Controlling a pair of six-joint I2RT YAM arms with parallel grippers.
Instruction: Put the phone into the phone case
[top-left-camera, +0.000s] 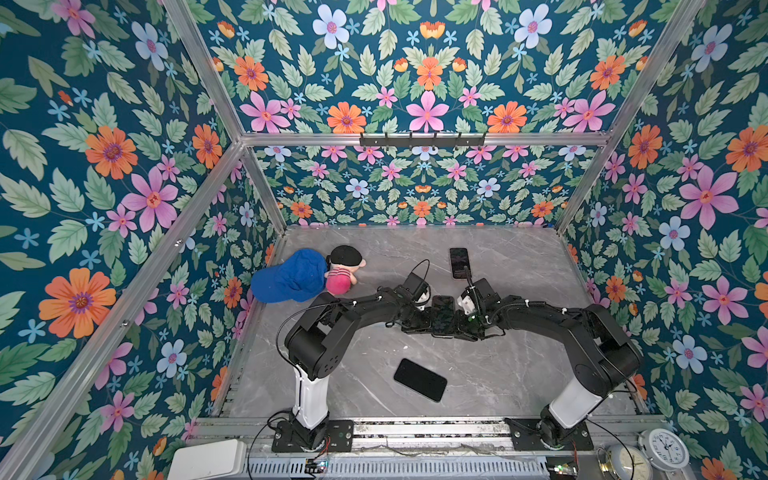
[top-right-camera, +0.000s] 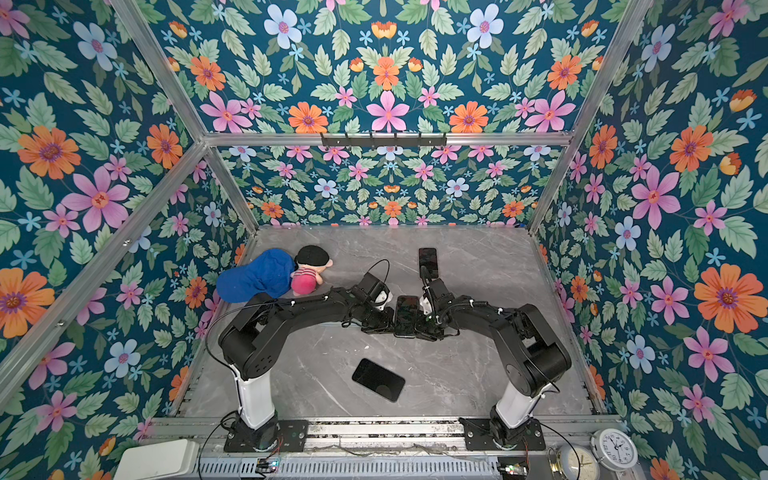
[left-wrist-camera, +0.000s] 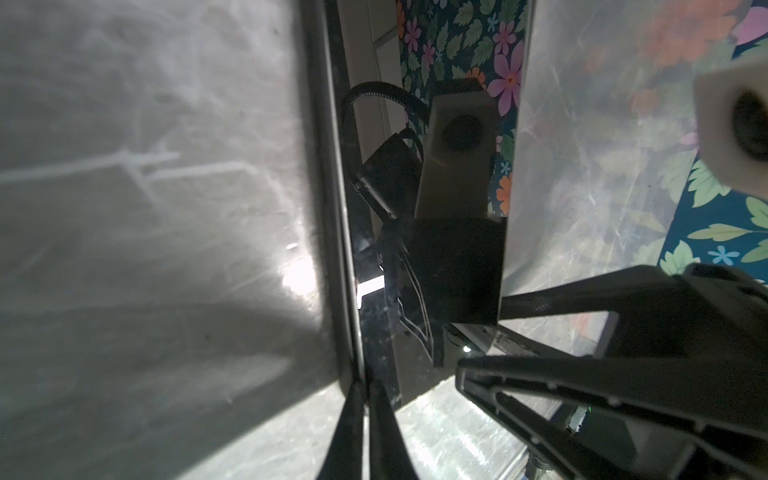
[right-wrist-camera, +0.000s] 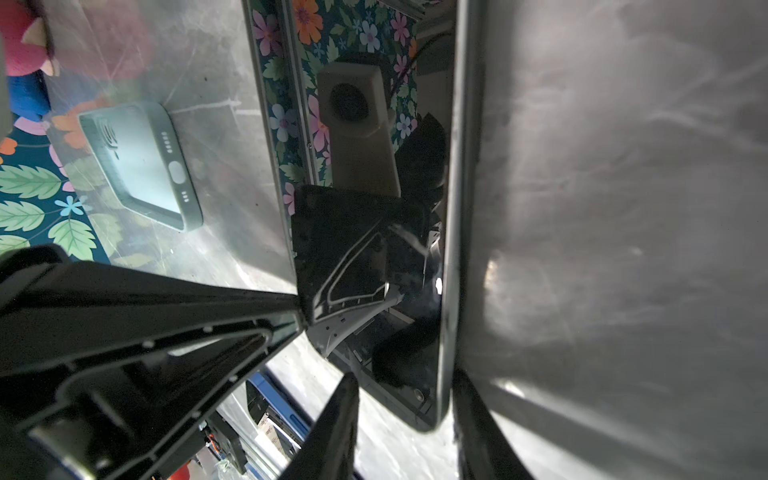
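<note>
Phone (top-left-camera: 442, 316): left end effector (left-wrist-camera: 365, 384) clenched against its 9 o'clock edge, right end effector (right-wrist-camera: 405, 380) grasping its 3 o'clock edge.

top views: high, looking down, whole table (top-left-camera: 519, 257) | wrist views: close, both on phone (left-wrist-camera: 453, 266)

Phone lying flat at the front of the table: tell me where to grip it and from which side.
Pinch the front phone across its two long edges near mid-length, probably coming down from above. It lies flat and slanted on the table, so only its thin sides offer a hold; match that slant.
</note>
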